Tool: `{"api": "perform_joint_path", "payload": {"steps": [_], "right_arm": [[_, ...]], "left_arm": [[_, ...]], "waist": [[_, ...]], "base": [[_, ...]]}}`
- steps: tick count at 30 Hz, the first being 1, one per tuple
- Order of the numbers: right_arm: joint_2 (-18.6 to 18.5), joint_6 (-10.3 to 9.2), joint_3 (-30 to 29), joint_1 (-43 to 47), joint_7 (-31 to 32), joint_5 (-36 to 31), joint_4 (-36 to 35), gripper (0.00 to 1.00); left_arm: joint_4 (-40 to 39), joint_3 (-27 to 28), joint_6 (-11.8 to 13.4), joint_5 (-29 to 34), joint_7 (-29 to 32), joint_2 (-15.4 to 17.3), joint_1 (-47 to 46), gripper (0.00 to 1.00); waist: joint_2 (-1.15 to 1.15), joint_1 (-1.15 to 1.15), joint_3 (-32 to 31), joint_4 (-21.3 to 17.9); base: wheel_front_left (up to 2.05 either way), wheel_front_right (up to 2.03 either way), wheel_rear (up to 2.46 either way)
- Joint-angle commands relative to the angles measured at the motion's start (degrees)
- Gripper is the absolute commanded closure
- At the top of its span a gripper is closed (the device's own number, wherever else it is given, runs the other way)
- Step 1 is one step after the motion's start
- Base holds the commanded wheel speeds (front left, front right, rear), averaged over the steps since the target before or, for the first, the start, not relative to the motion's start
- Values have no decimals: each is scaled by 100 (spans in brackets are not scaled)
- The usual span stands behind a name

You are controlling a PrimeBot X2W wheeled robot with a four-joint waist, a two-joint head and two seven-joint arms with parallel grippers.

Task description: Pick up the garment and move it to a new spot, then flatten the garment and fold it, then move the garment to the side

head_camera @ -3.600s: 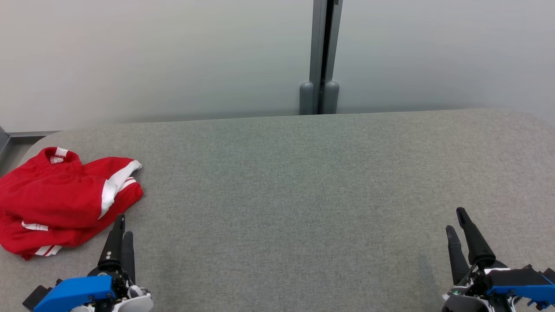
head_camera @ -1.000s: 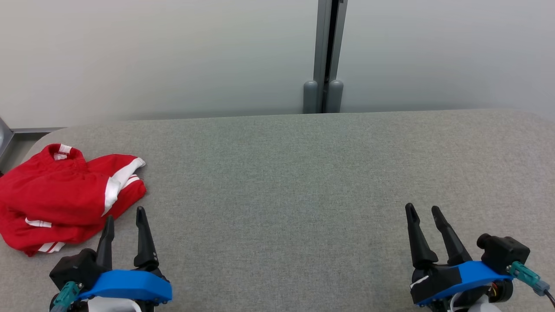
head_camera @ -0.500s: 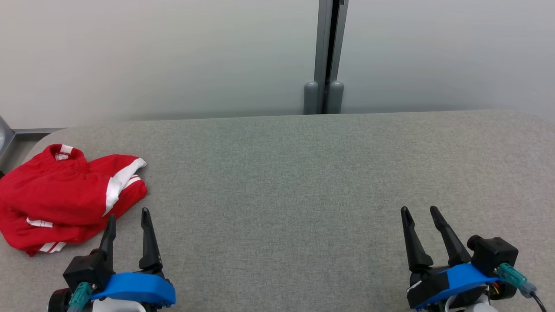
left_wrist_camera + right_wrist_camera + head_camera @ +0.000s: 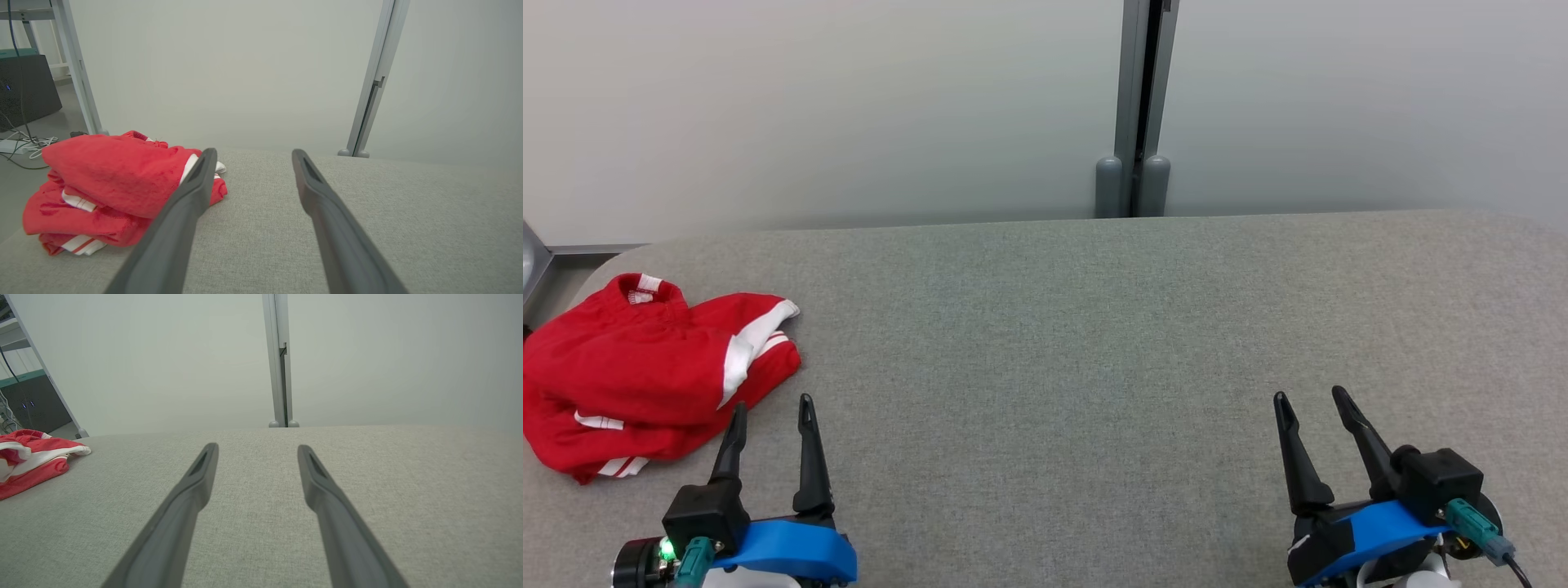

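Observation:
The garment is red with white stripes and lies folded in a loose heap at the left end of the grey table. My left gripper stands open just to the right of the heap's near corner, empty, its left fingertip close to the cloth. In the left wrist view the garment lies ahead and left of the left gripper. My right gripper is open and empty near the table's front right; its own view has the right gripper over bare cloth, the garment far left.
A grey partition wall with a metal post runs behind the table. Past the table's left end are a table leg, a dark box and cables on the floor. The table's left corner is rounded.
Both grippers have turned at the wrist by about a quarter turn. The garment has not moved.

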Motion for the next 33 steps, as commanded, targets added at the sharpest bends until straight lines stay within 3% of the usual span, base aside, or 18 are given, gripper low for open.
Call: {"api": "perform_joint_path", "payload": {"steps": [1, 14, 20, 33], "right_arm": [[-45, 13, -21, -58, -50, -136, 12, 0], [-48, 14, -20, -46, -173, -504, 96, 0], [-47, 14, -35, -40, -168, -147, 139, 0], [-45, 14, -32, -74, -167, -73, 172, 0]], "left_arm": [[3, -26, 32, 125, -51, 41, 24, 0], [91, 1, 19, 432, -176, 32, 18, 0], [109, 35, -27, 321, -171, 21, 5, 0], [169, 65, -25, 292, -171, 31, -68, 0]], "waist": [[0, 0, -1, 2], [0, 0, 4, 10], [0, 0, 17, 6], [0, 0, 42, 52]], "base": [[0, 0, 0], [0, 0, 0], [0, 0, 0], [0, 0, 0]]}}
